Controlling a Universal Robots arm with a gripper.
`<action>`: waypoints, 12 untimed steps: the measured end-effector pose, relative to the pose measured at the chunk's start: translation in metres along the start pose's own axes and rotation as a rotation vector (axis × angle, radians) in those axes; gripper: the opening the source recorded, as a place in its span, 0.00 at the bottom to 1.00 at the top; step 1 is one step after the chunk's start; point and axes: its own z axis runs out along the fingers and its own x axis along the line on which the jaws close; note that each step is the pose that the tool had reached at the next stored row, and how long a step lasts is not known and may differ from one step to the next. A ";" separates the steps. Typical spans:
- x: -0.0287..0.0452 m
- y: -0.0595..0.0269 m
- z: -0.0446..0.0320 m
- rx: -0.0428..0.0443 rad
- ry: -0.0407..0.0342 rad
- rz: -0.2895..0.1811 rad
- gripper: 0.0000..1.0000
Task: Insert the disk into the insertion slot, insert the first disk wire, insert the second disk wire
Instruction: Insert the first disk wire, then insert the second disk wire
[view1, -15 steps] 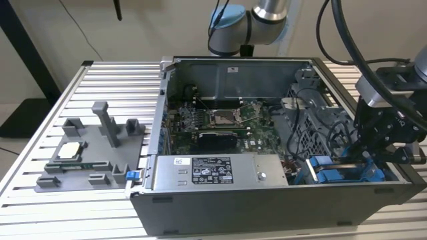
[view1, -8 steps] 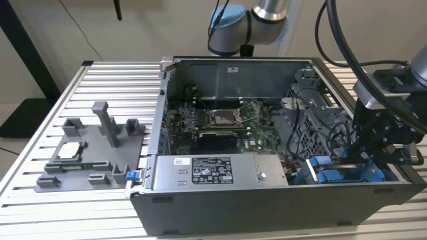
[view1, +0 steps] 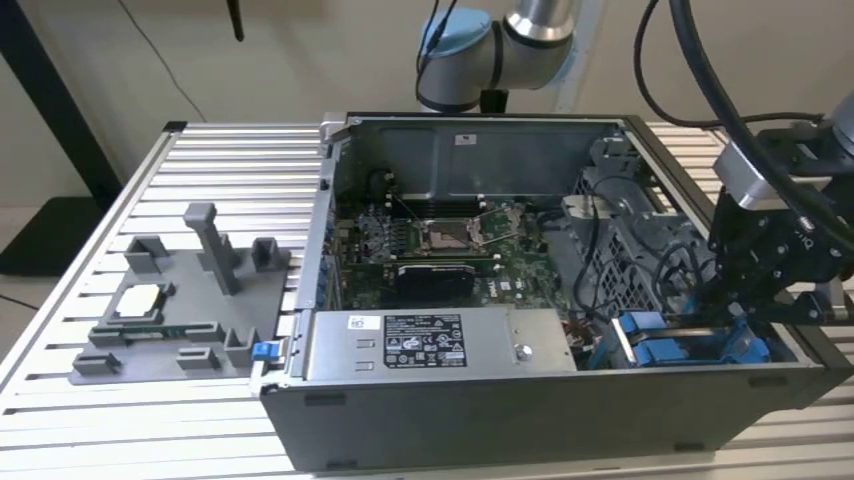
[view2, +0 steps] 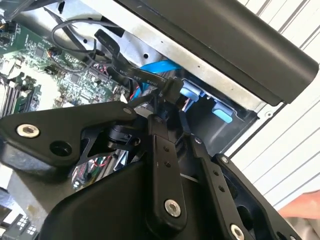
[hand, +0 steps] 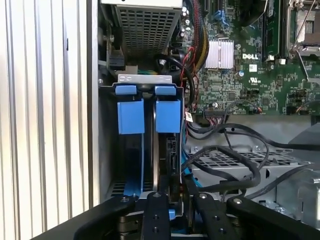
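Observation:
The disk stands on edge inside the insertion slot, with its bright blue carrier tabs at the slot's mouth. In the exterior view the slot lies at the front corner of the open computer case, on the exterior view's right. My gripper is shut on the black connector of a flat black disk wire, and a blue cable runs just behind it. My gripper hovers right over the disk's near edge, and in the exterior view my gripper reaches down into that corner.
A labelled silver power-supply box sits beside the slot, with the green motherboard behind it. Loose black cables loop over a perforated cage next to the disk. A grey fixture plate lies on the slatted table on the exterior view's left.

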 end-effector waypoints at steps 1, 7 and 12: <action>-0.0003 0.0001 -0.0028 0.0000 0.0002 0.000 1.00; -0.0021 0.0006 -0.0175 0.0001 0.0003 0.000 1.00; -0.0032 0.0009 -0.0274 0.0001 0.0003 0.001 1.00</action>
